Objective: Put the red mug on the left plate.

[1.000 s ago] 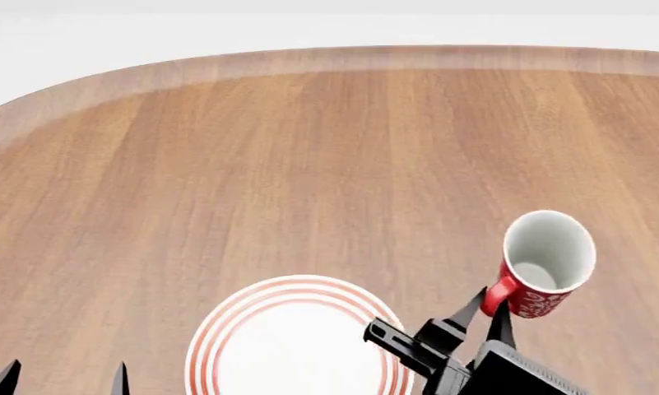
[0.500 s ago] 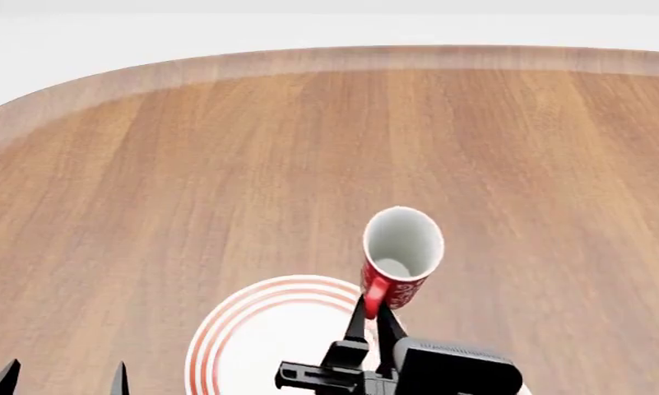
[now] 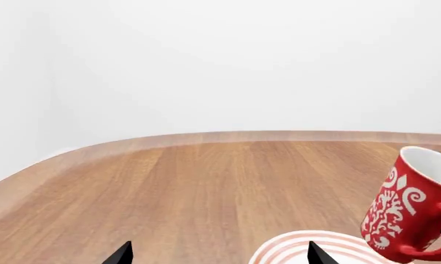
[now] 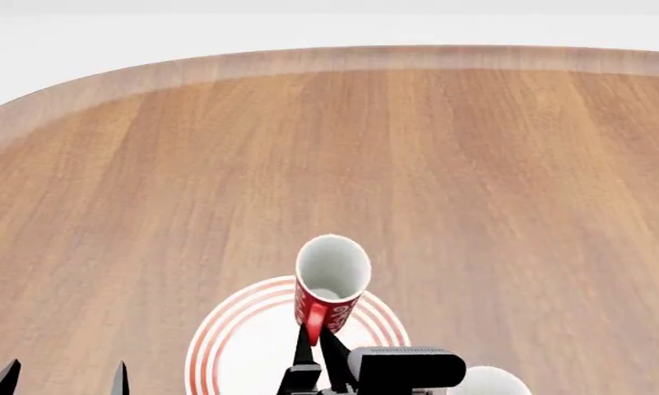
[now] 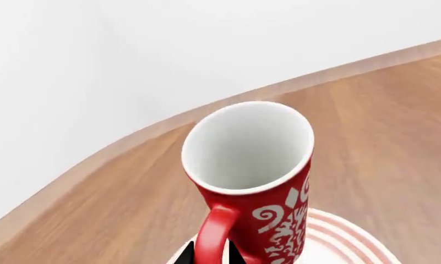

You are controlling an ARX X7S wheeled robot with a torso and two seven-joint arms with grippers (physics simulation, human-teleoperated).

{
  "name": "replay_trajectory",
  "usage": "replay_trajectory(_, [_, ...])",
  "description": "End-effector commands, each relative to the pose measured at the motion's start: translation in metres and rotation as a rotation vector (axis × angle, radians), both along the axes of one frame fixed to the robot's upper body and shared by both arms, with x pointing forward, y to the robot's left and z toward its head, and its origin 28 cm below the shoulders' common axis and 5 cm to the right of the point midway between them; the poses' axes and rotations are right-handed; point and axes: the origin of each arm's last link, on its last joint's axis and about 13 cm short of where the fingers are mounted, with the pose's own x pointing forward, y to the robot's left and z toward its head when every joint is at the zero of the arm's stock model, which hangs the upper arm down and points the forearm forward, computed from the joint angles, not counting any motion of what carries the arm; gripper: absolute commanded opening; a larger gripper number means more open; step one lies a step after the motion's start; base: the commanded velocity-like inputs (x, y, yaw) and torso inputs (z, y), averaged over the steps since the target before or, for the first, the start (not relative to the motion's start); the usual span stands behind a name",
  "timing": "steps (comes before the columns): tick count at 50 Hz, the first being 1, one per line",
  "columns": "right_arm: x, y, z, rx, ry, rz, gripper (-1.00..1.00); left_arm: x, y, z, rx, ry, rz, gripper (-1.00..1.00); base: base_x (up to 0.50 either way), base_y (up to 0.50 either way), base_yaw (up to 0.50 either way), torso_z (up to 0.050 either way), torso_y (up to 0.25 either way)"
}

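Note:
The red mug (image 4: pixel 329 284) with white scrollwork hangs tilted over the far part of the left plate (image 4: pixel 247 346), a white plate with thin red rings. My right gripper (image 4: pixel 316 344) is shut on the mug's red loop handle (image 5: pixel 213 236), one black finger on each side. In the right wrist view the mug (image 5: pixel 257 176) shows its white inside, with the plate (image 5: pixel 345 242) under it. My left gripper (image 4: pixel 62 378) stays open and holds nothing, left of the plate. In the left wrist view the left gripper (image 3: pixel 218 256) is apart from the mug (image 3: pixel 407 214) and the plate's rim (image 3: pixel 294 245).
The wooden table's curved far edge (image 4: pixel 329 58) runs across the back, with a white wall behind it. A small rounded white object (image 4: pixel 489 383) shows at the bottom edge, right of my right gripper.
My right gripper has carried the red mug leftward, from right of the plate to over the plate. The left gripper has not moved.

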Motion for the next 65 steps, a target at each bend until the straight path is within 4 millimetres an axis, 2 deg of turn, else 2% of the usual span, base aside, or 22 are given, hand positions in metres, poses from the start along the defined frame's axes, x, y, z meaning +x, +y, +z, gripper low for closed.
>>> replay_trajectory(1, [0.008,0.006,-0.008,-0.018,0.029,0.048,-1.00,0.000,0.001,0.001,-0.002,-0.002,0.003,1.00,0.00,0.00,0.00,0.000,0.000])
replay_trajectory(19, [0.021,0.007,-0.024,-0.068,0.088,0.018,-1.00,0.000,0.001,0.001,-0.003,-0.002,0.002,1.00,0.00,0.00,0.00,0.000,0.001])
replay_trajectory(36, [0.020,0.007,-0.019,-0.051,0.093,0.020,-1.00,0.000,0.000,0.000,-0.002,0.000,-0.001,1.00,0.00,0.00,0.00,0.000,0.000])
replay_trajectory(46, [0.036,0.005,-0.036,-0.052,0.085,0.000,-1.00,-0.001,0.000,0.001,-0.001,-0.002,0.000,1.00,0.00,0.00,0.00,0.000,0.000])
replay_trajectory(65, [0.036,0.008,-0.040,-0.042,0.094,0.053,-1.00,-0.001,0.000,0.001,-0.001,-0.004,0.002,1.00,0.00,0.00,0.00,0.000,0.001])
